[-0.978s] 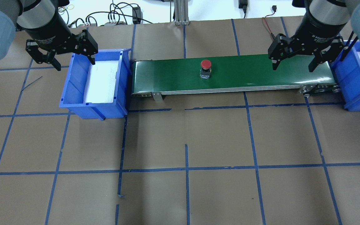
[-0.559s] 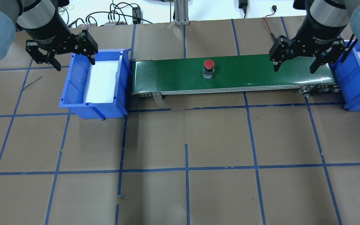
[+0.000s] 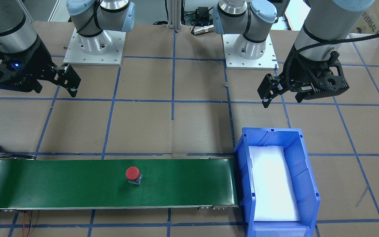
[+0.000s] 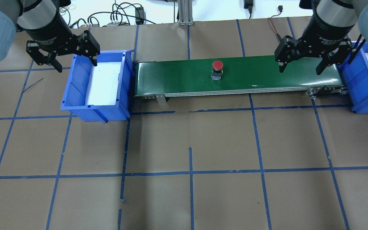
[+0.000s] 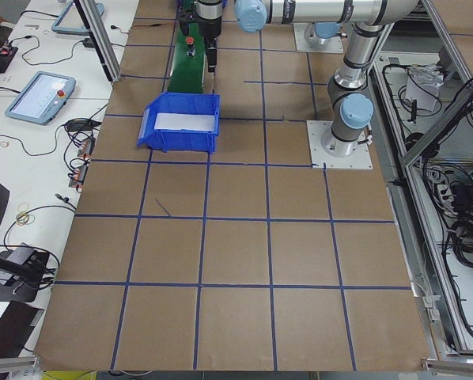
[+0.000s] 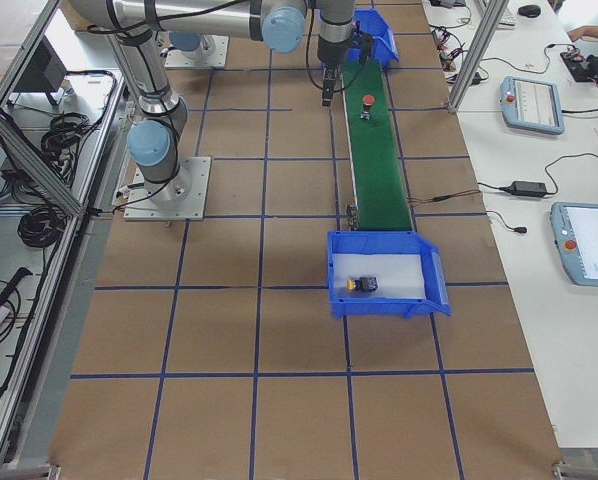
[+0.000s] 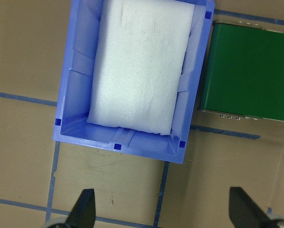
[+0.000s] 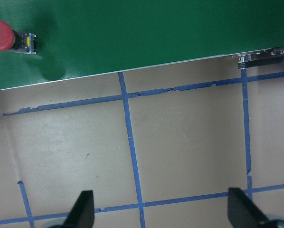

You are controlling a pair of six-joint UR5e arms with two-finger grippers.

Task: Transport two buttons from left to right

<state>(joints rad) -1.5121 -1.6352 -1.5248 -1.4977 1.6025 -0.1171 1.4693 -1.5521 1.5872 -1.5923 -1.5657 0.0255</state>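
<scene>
Red button [image 4: 217, 68] has ridden further along the belt [image 4: 177, 76].
My left tool [image 4: 76, 65] and right tool [image 4: 300, 71] both hang spread wide.

A conveyor belt [image 4: 267, 75] runs crosswise on the worktop [image 4: 222, 140], on the side away from the robot, between two bins. The left bin [image 4: 75, 89] sits just beside its left end, the right bin [image 4: 353, 89] at its right end. A first button [image 4: 217, 68] stands on the belt, a little left of its middle, and a second button [image 6: 364, 286] lies in the right bin. The left gripper [image 4: 76, 66] hangs by the left bin, the right gripper [image 4: 300, 71] near the belt's right end.
</scene>
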